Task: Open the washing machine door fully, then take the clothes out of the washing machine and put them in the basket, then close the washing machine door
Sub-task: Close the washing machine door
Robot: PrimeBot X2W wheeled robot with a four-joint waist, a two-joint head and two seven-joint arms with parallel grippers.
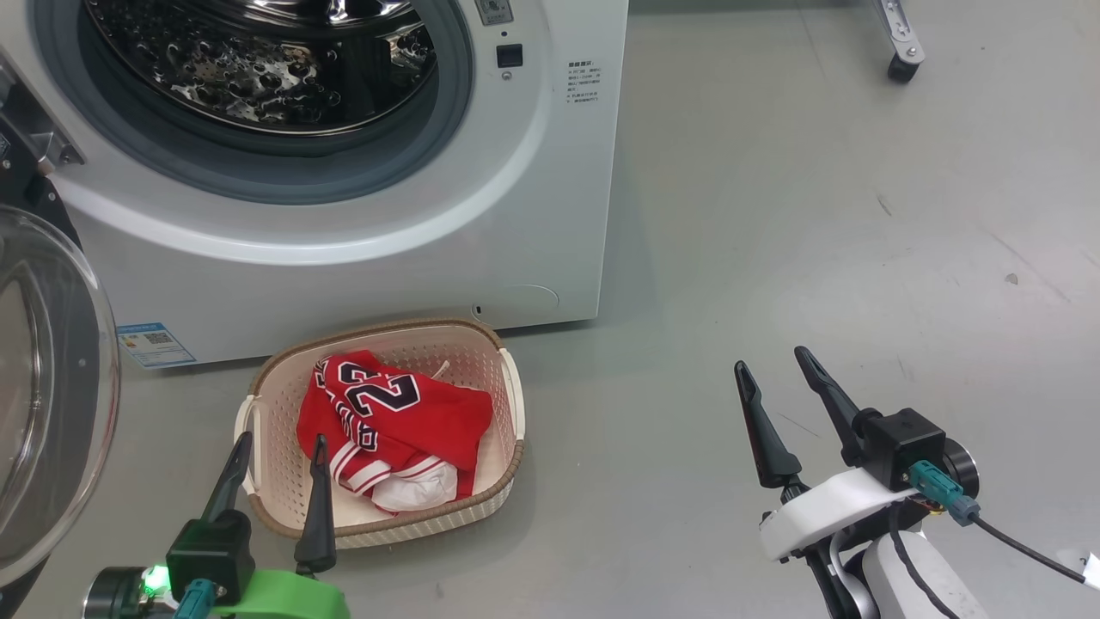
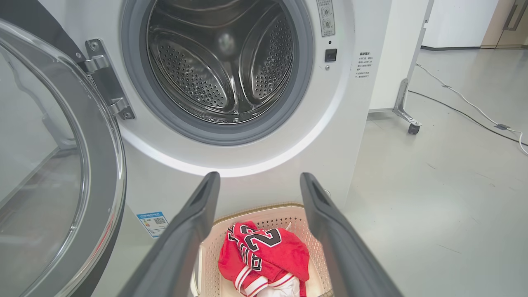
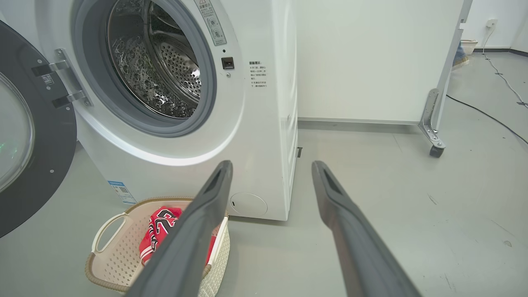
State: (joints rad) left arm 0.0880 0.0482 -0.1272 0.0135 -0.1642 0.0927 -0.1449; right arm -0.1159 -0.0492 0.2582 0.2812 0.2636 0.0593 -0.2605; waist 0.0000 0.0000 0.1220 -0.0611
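The white washing machine (image 1: 344,249) stands with its steel drum (image 2: 222,62) showing no clothes inside. Its door (image 1: 51,395) hangs swung wide to the left, glass bowl facing out; the same door (image 2: 53,165) fills the left of the left wrist view. Red clothes (image 1: 391,425), a jersey with number 23, lie in the cream basket (image 1: 284,387) on the floor before the machine. My left gripper (image 1: 279,443) is open, held high in front of the basket. My right gripper (image 1: 773,361) is open over bare floor, well right of the basket (image 3: 107,255).
A white panel on a castor leg (image 3: 433,128) stands to the right behind the machine. Cables (image 2: 474,111) run across the grey floor at the far right. Open floor lies right of the basket.
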